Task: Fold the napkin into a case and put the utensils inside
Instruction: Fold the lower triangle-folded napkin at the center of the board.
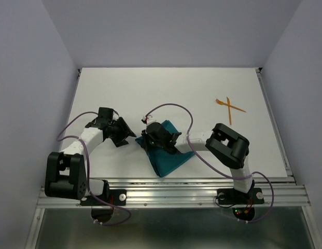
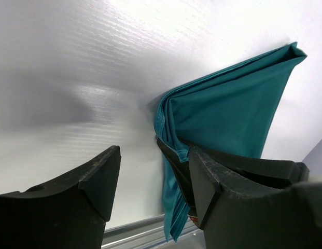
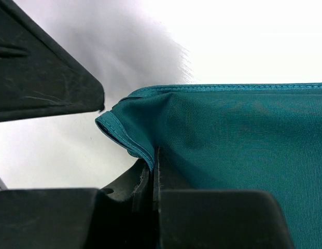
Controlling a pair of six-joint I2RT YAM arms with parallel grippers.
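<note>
The napkin (image 1: 171, 158) lies folded into a wedge near the front edge of the white table (image 1: 150, 88), its hemmed corner held between the fingers of the right gripper (image 1: 149, 137), whose jaws are pinched together around it. Just left of the folded edge the left gripper (image 1: 125, 133) gapes wide over the tabletop, with open surface beyond. The crossed orange utensils (image 1: 229, 107) sit well apart toward the far right, and pale walls (image 1: 166, 31) close in three sides.

a white desk (image 1: 166, 88) with a faintly ribbed surface sits inside plain pale grey walls (image 1: 166, 26). a silver metal rail (image 1: 171, 194) runs along its near edge, and thinner rails line both sides.
</note>
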